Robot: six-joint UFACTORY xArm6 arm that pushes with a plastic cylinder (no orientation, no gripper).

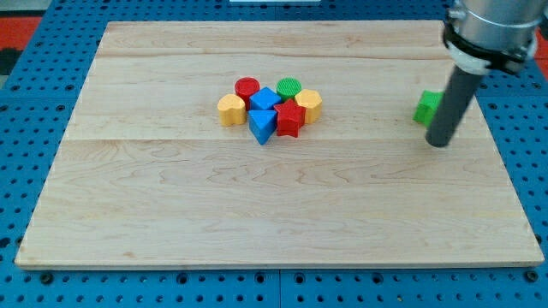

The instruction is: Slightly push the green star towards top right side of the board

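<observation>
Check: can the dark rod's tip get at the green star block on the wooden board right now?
Probably yes. My tip sits just to the view's lower right of the green star block, with the rod partly covering it and nothing between them. The cluster of other blocks lies well off to the view's left.

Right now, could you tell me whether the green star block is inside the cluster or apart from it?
Apart: green star block sits alone at the view's right, beside my tip.

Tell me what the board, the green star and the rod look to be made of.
The board looks like pale wood with a matte finish: lengthwise grain and plank seams show. The green star, partly hidden behind the rod with my tip at its lower right, seems to be plastic or painted wood: flat, even colour, no grain. The rod looks like dark, smooth metal or plastic with a faint sheen; which one is unclear.
</observation>
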